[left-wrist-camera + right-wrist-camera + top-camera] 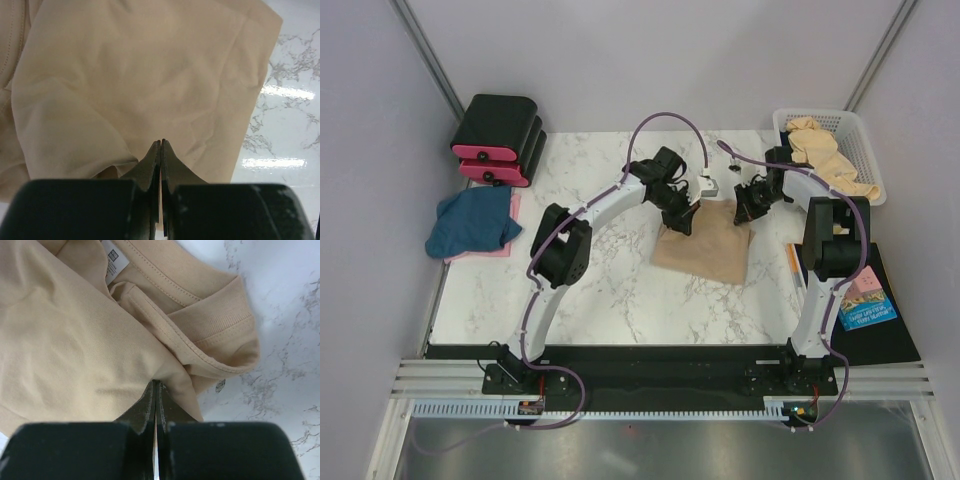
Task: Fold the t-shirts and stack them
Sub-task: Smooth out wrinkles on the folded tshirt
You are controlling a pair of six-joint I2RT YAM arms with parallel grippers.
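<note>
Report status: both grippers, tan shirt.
Left gripper shut on tan cloth t-shirt, far edge. Right gripper shut on it too, by the collar. White plastic mesh basket and dark blue t-shirt lie well aside.

My left gripper (688, 224) and my right gripper (748, 212) both grip the far edge of a tan t-shirt (705, 250), one at each far corner. From them the cloth spreads back toward my bases across the marble table (600, 290). Beyond my right gripper and to its right stands a white mesh basket (865, 135) holding more tan shirts (820, 150). Well to the left of my left gripper, a dark blue t-shirt (470, 222) lies bunched on a pink t-shirt (513, 207). Black-and-pink boxes (498, 140) sit just beyond those two.
</note>
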